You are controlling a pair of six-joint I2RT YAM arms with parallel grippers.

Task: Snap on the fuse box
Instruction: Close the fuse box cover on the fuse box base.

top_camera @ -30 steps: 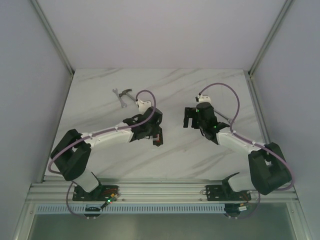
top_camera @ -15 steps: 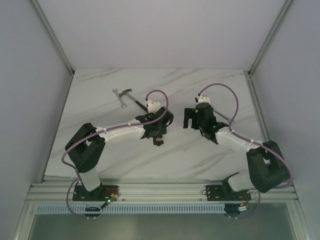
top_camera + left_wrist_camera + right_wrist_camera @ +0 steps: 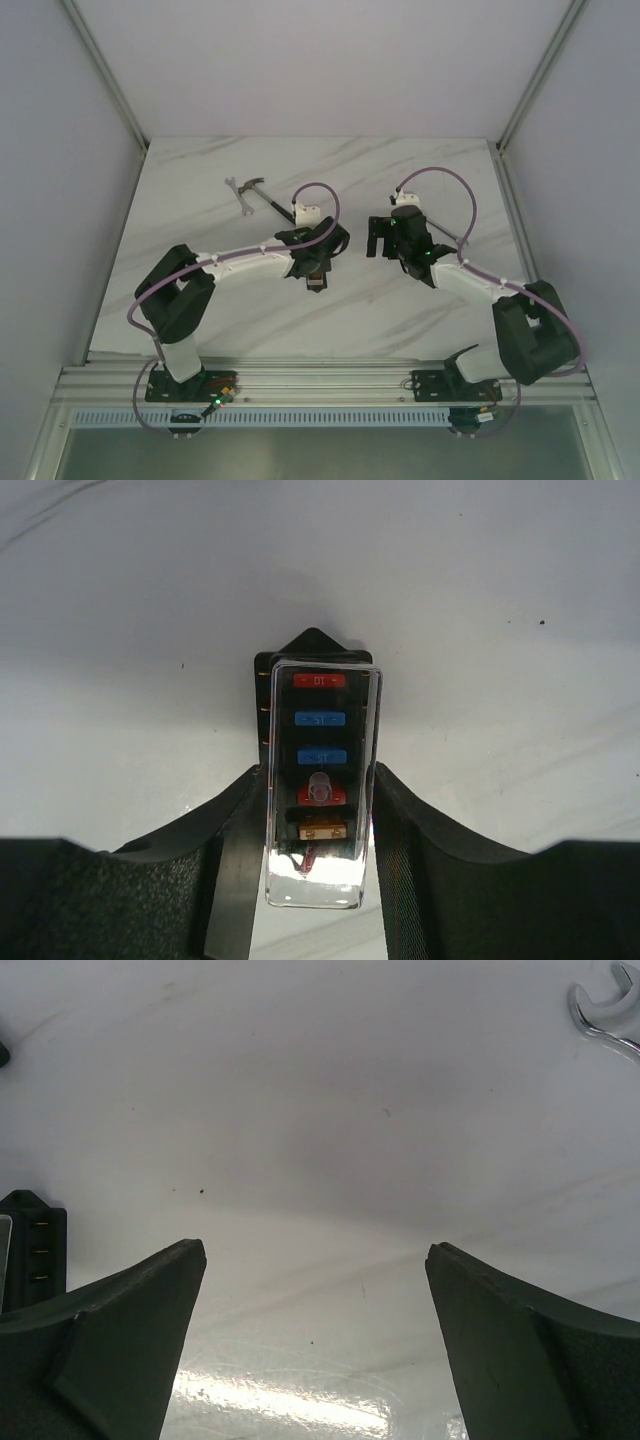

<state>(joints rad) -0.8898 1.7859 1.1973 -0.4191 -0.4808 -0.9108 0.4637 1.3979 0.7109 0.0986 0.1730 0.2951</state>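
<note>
The fuse box (image 3: 318, 770) is a small black block with red, blue and orange fuses under a clear cover. My left gripper (image 3: 318, 810) is shut on the cover's long sides, fingers (image 3: 230, 830) pressed against them. In the top view the left gripper (image 3: 315, 272) holds the clear cover over the fuse box (image 3: 315, 284), which rests at mid-table. My right gripper (image 3: 377, 240) is open and empty to the right of it. In the right wrist view the right gripper (image 3: 315, 1260) shows only bare table between its fingers, and a corner of the fuse box (image 3: 30, 1245) shows at the left edge.
A black-handled hammer (image 3: 262, 195) and a small wrench (image 3: 238, 195) lie at the back left of the white marble table (image 3: 200, 300). The head of another wrench, at the right of the table, shows at the top right of the right wrist view. Metal frame posts stand at the table's corners.
My left arm has swung its wrist to the right with the clear cover still held. The right arm has barely moved.
</note>
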